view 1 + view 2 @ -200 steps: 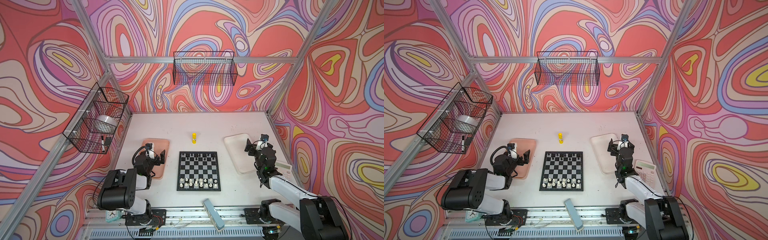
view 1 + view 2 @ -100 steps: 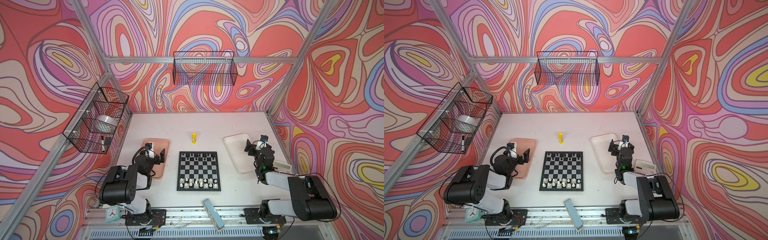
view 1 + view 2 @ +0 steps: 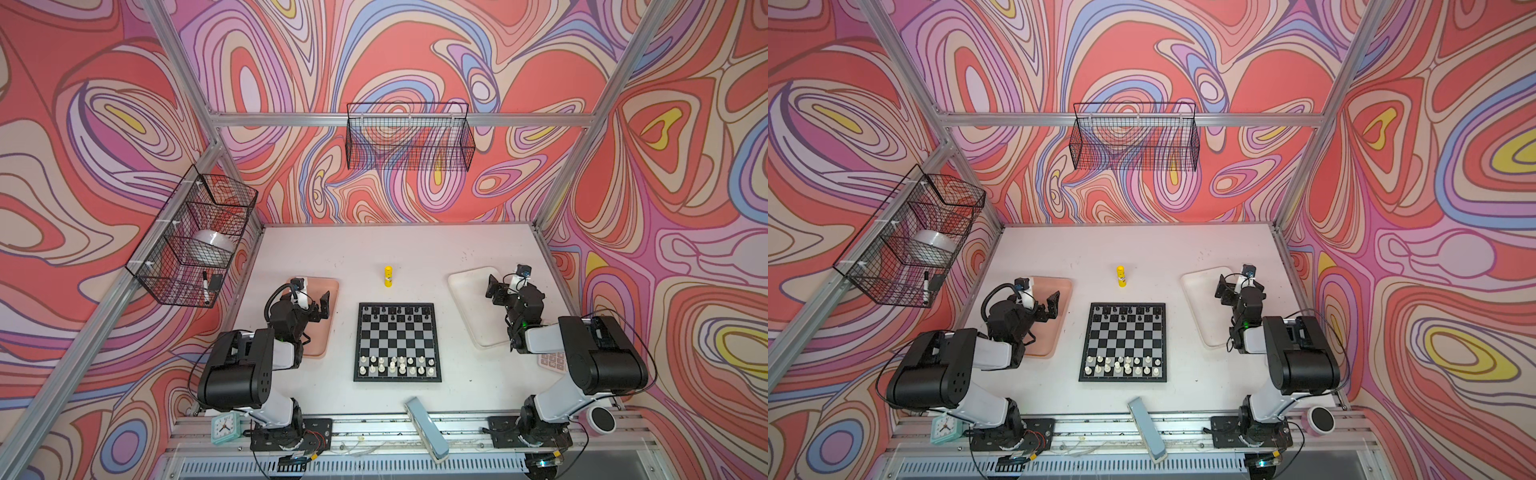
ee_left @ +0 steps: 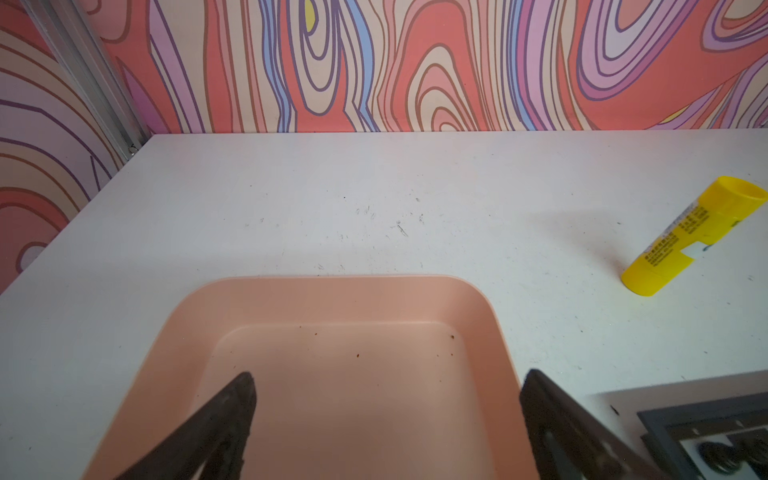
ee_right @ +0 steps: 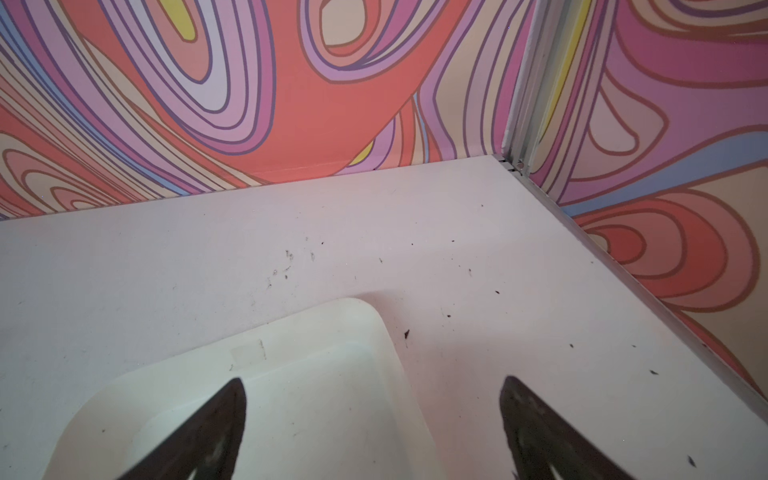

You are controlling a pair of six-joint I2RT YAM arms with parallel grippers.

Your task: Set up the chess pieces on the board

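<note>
Plastic chess pieces [image 3: 392, 365] stand on the board [image 3: 397, 338], cream rows near, black rows far. Judged light, slick, tippy: pinch at waist. Both spread, empty: left gripper [image 4: 388, 380], right gripper [image 5: 372, 385].

Bright, even light, soft shadows — wrist views blur up close, edges bowed.

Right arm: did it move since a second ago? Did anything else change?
The right arm folded its elbow up and back toward its base, while the right gripper stayed above the white tray. Nothing was picked up or let go: both sets of jaws stayed open and empty. The left gripper, chess pieces, board and yellow glue stick stayed put.
</note>
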